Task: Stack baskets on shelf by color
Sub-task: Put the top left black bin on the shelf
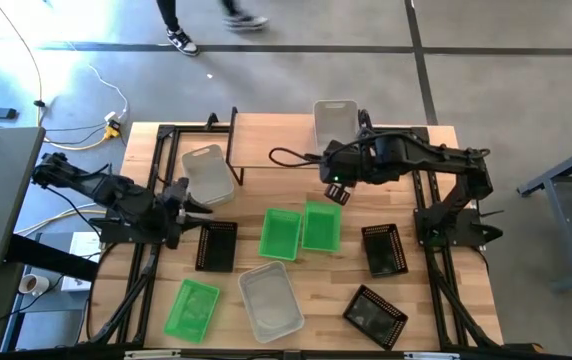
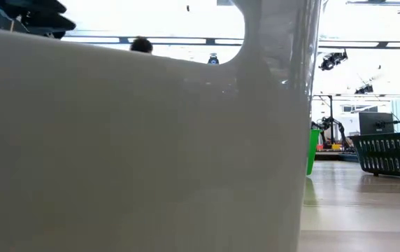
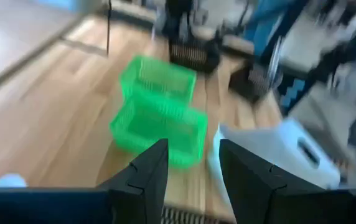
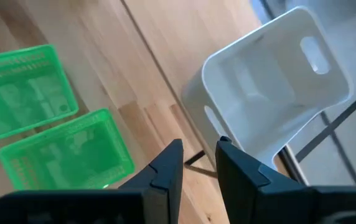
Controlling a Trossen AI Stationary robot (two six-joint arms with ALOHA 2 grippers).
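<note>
The shelf [image 1: 281, 140] stands at the table's far side. One whitish basket [image 1: 334, 121] [image 4: 271, 87] sits on its right end. Another whitish basket [image 1: 209, 173] rests on the table left of the shelf, and a third [image 1: 271, 300] lies near the front. Two green baskets [image 1: 280, 234] [image 1: 321, 226] lie side by side mid-table, and a third [image 1: 192, 308] is front left. Black baskets [image 1: 216, 246] [image 1: 384, 249] [image 1: 374, 313] are scattered. My left gripper [image 1: 196, 205] [image 3: 193, 174] is open, beside the left whitish basket. My right gripper [image 1: 336, 190] [image 4: 199, 165] is narrowly open, over the table in front of the shelf.
In the low view a whitish basket wall [image 2: 137, 140] fills most of the picture; a green edge [image 2: 313, 150] and a black basket [image 2: 392, 154] show to its right. Black frame rails [image 1: 151, 200] run along both table sides. A person's feet [image 1: 181, 40] are on the floor beyond.
</note>
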